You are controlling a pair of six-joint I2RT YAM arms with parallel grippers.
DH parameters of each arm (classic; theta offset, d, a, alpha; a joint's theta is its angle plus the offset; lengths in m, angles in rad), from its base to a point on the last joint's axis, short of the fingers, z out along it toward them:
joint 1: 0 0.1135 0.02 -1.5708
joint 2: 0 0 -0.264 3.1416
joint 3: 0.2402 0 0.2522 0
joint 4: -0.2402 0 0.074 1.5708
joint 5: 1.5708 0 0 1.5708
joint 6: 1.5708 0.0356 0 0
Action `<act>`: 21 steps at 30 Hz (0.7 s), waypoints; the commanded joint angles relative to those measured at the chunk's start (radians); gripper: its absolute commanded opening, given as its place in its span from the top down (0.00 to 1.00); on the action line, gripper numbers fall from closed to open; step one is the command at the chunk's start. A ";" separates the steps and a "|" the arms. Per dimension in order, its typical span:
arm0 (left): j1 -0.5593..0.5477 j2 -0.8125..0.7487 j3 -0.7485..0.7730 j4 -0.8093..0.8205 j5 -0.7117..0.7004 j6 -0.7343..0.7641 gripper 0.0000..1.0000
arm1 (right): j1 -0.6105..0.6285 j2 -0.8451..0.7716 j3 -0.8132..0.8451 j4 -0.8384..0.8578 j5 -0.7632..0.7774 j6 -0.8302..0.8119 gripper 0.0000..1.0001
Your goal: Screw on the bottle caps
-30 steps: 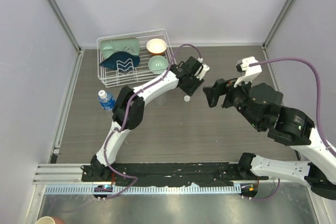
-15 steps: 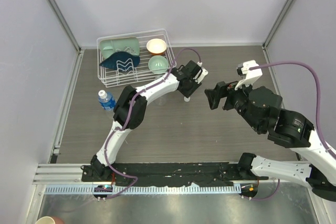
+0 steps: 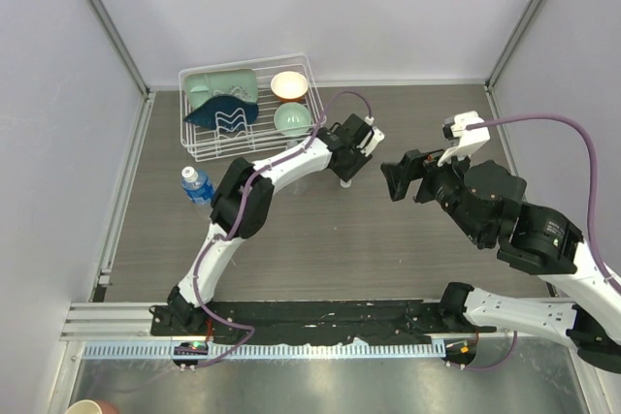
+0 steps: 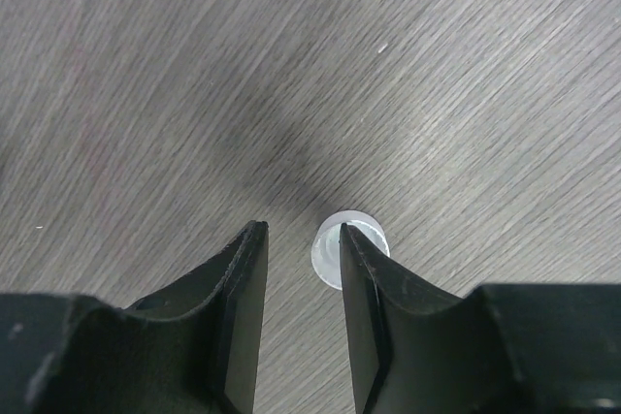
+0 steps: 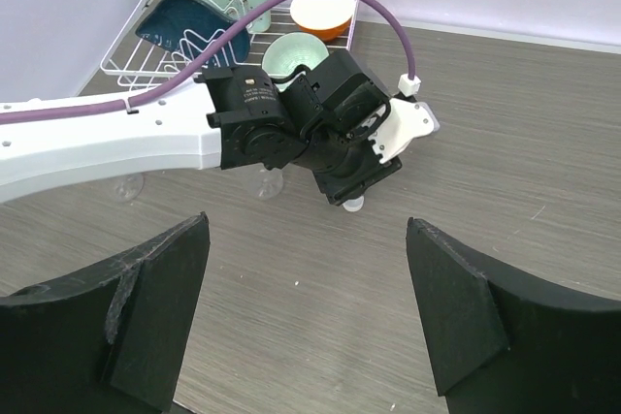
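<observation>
A small white bottle cap (image 4: 342, 244) lies on the wood-grain table. My left gripper (image 4: 299, 230) hangs just above it, open with a narrow gap. The cap sits under the tip of the right-hand finger (image 4: 361, 278), not between the jaws. From above, that gripper (image 3: 346, 172) covers most of the cap (image 3: 344, 182). My right gripper (image 3: 393, 177) stands wide open and empty a little to the right, facing the cap (image 5: 354, 204). The blue-label bottle (image 3: 196, 184) stands capped at the left. The plain bottle (image 5: 270, 181) is mostly hidden behind the left arm.
A white wire rack (image 3: 315, 94) at the back left holds a pale green dish (image 3: 221, 86), a cream bowl (image 3: 288, 85), a green bowl (image 3: 291, 119) and a dark blue item (image 3: 221, 113). Grey walls close in the table on three sides.
My left gripper has moved down and slightly left onto the cap, which lay beside it before, and its jaws have narrowed a little. The right gripper has barely shifted.
</observation>
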State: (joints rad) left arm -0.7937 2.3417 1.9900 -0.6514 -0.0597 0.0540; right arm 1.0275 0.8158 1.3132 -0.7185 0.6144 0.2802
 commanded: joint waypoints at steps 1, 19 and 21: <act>0.002 0.018 -0.011 0.036 0.000 0.004 0.61 | -0.001 -0.021 0.011 0.047 0.025 0.002 0.13; 0.001 -0.048 -0.141 0.039 0.187 -0.048 0.84 | -0.001 0.000 0.061 0.022 0.053 0.004 0.17; -0.001 -0.081 -0.169 0.039 0.219 -0.049 0.85 | -0.001 0.002 0.075 0.019 0.077 0.007 0.18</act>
State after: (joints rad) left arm -0.7849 2.3154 1.8874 -0.5697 0.0456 0.0292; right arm 1.0271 0.8062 1.3319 -0.7231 0.6353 0.2832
